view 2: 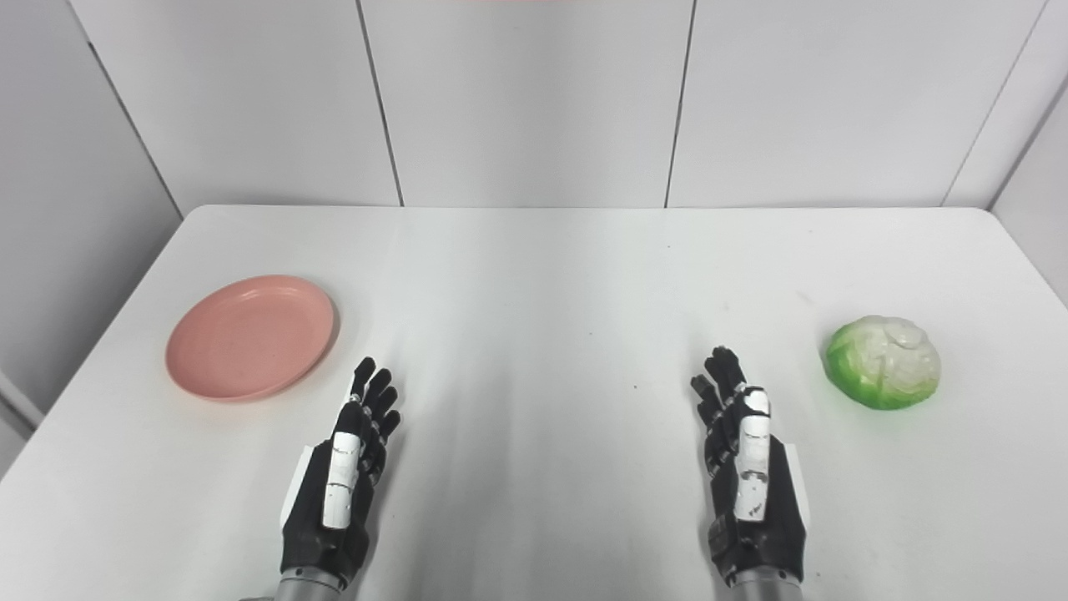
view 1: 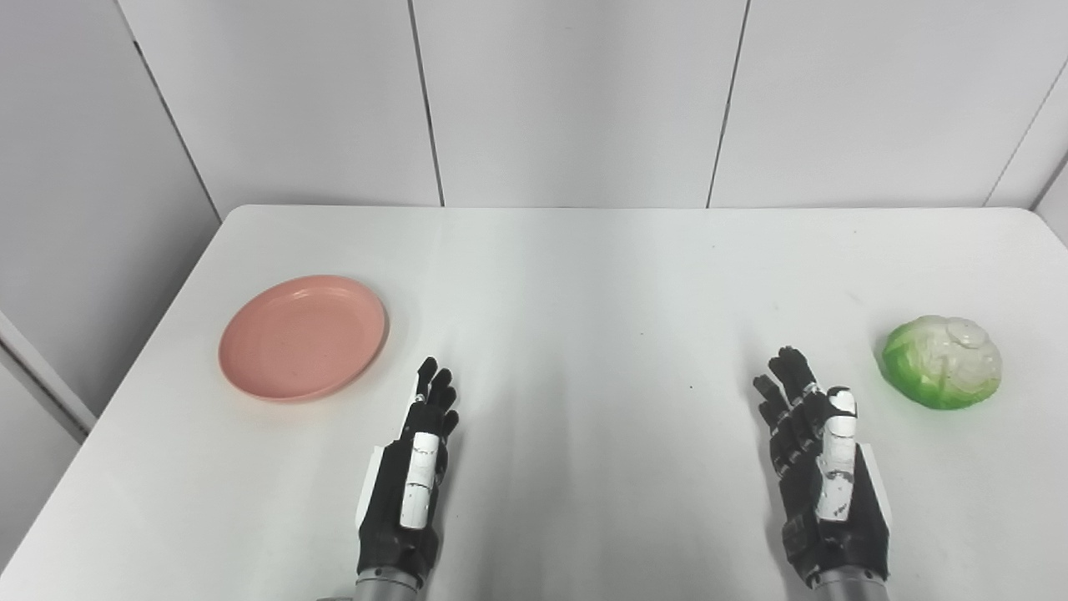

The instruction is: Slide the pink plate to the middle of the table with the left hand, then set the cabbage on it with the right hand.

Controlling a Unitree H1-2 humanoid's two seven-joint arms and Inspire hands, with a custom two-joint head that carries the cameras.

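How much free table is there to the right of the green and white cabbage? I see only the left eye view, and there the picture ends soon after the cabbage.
Observer: The right eye view shows a wider bare strip of the white table beyond the green and white cabbage. Nothing lies on that strip.
Operator: Does the right side of the table show better there?
Observer: Yes. A longer part of the right edge shows. It runs from the far corner toward us and leaves the picture before it comes level with the cabbage.
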